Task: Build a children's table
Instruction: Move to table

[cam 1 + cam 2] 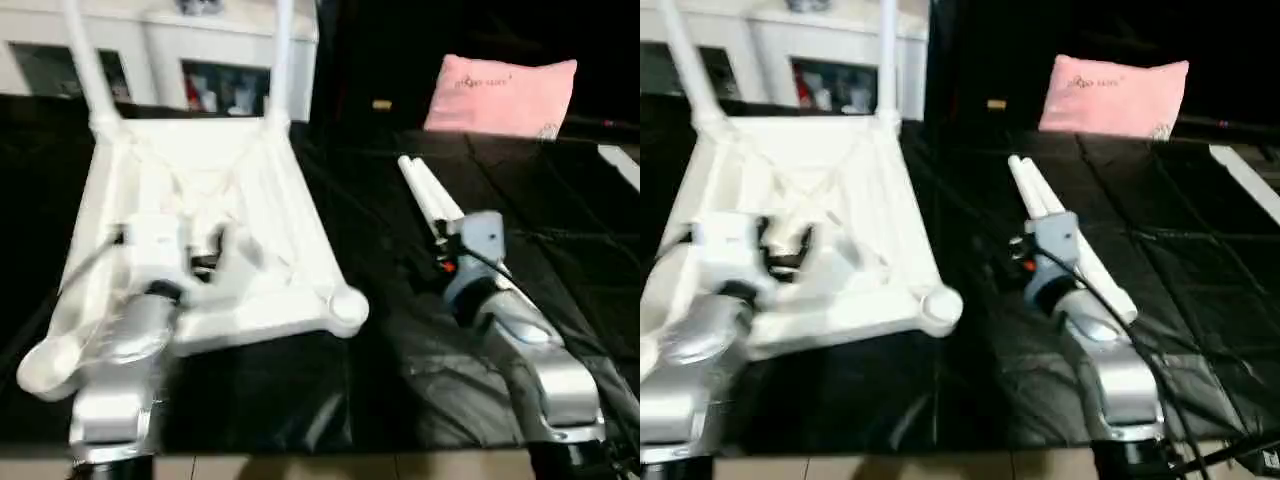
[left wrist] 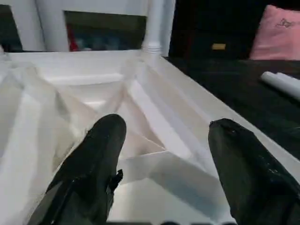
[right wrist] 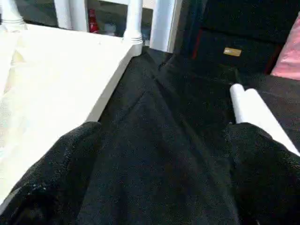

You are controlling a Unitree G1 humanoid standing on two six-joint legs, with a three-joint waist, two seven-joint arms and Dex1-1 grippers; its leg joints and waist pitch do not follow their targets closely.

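1. Through the left eye we see the children's table (image 1: 235,215) lying upside down on the black worktop (image 1: 400,350), ribbed underside up, with two legs (image 1: 88,62) already standing in the far corner sockets. The near corner socket (image 1: 347,308) is open. Our left gripper (image 1: 185,250) hangs over the underside.
2. Through the right eye, two loose legs (image 1: 1060,235) lie side by side on the black cover, right of the tabletop. Our right gripper (image 1: 1025,262) sits over their near part. A pink pillow (image 1: 1118,95) rests at the far end, and a white cabinet (image 1: 800,60) stands behind the table.
3. On the left wrist, both black fingers (image 2: 91,168) stand apart above the white ribs, gripping nothing; we cannot tell whether they touch the plastic.
4. On the right wrist, the fingers (image 3: 51,178) are spread wide and empty over the black cover, the tabletop's rim (image 3: 110,89) to one side and the loose legs' ends (image 3: 251,110) just beside the other finger.
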